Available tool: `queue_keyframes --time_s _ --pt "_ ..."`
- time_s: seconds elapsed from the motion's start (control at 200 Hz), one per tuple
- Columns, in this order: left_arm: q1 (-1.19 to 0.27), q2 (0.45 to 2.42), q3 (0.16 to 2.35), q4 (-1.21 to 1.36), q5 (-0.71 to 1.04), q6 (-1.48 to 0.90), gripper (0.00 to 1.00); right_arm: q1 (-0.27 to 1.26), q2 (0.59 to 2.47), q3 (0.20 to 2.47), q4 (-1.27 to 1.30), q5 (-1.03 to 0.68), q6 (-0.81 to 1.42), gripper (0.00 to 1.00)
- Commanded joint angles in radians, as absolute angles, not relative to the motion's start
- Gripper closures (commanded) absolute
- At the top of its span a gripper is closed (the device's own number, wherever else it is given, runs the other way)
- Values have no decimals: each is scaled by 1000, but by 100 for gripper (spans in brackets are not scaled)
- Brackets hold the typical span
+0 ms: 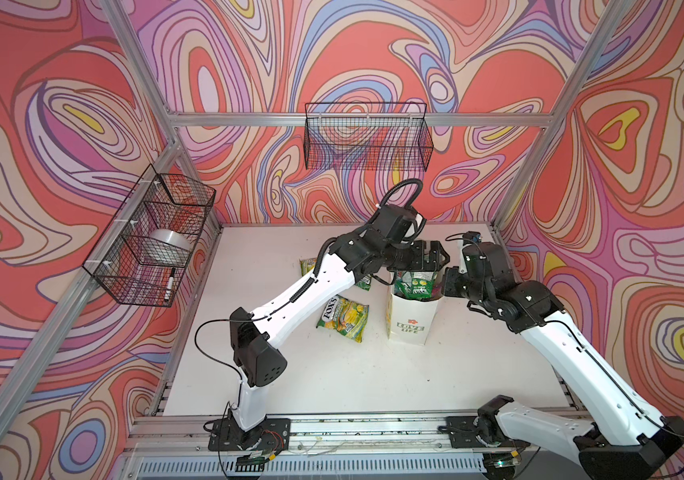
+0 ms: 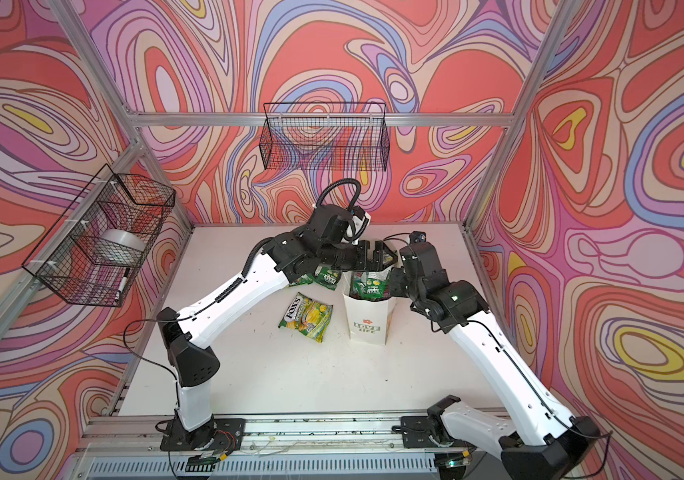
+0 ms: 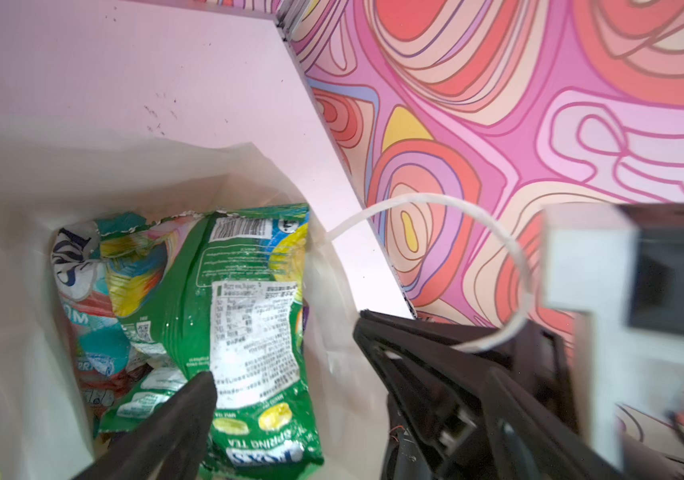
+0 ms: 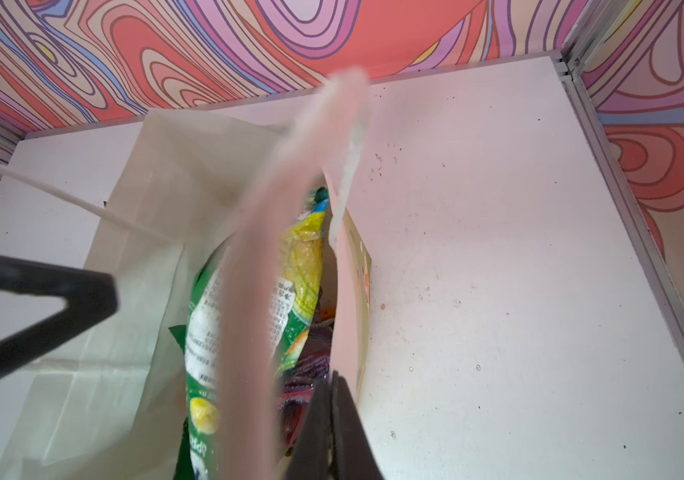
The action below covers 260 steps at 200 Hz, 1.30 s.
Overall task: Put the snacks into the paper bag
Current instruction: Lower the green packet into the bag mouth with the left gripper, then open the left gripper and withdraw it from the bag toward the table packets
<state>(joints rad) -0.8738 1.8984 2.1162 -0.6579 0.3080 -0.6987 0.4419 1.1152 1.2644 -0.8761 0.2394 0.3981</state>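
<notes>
The white paper bag [image 1: 410, 326] [image 2: 367, 330] stands upright mid-table with several snacks inside. A green FOX'S packet [image 3: 244, 299] [image 4: 201, 332] pokes out of its mouth. My left gripper [image 1: 431, 257] [image 3: 290, 370] hovers open over the bag mouth, with one fingertip [image 3: 197, 395] beside that packet and nothing gripped. My right gripper [image 1: 450, 284] [image 4: 334, 395] is shut on the bag's right wall at the rim. A green-yellow packet [image 1: 342, 318] [image 2: 306, 316] lies flat on the table left of the bag. Two more packets [image 1: 308, 266] [image 2: 325, 276] lie behind it, partly hidden by my left arm.
An empty black wire basket [image 1: 367, 137] hangs on the back wall. Another wire basket [image 1: 149, 241] on the left wall holds a tape roll [image 1: 167, 245] and a marker [image 1: 170, 284]. The bag's cord handle [image 3: 514, 266] loops beside my left gripper.
</notes>
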Motion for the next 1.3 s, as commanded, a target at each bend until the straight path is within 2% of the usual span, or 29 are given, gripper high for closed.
queue_keyframes --time_s 0.0,0.19,0.436,0.521,0.606,0.731,0.831,1.011,1.207,1.297 --pt "-888 1839 2151 -630 335 -666 0 447 1104 1309 -851 256 397 100" --pt "-902 1908 2183 -669 339 -649 2 447 1103 1312 -854 259 395 100" --pt "-911 1977 2221 -733 204 -568 0 446 1103 1316 -864 255 396 100" --pt "-912 1997 2237 -758 180 -568 12 446 1103 1321 -868 257 396 100" --pt "-912 2010 2242 -783 141 -569 28 447 1106 1321 -865 259 393 100" --pt "-911 2006 2249 -799 145 -562 31 448 1114 1316 -861 259 394 100" --pt "-912 1945 2260 -795 189 -547 29 446 1114 1310 -857 264 394 100" --pt "-912 1761 2210 -746 235 -494 16 447 1086 1320 -820 259 380 100" --pt "-911 1526 1988 -636 131 -437 2 447 1106 1372 -735 116 391 100" --pt "-911 1433 1894 -644 17 -395 0 446 1107 1370 -744 154 379 100"
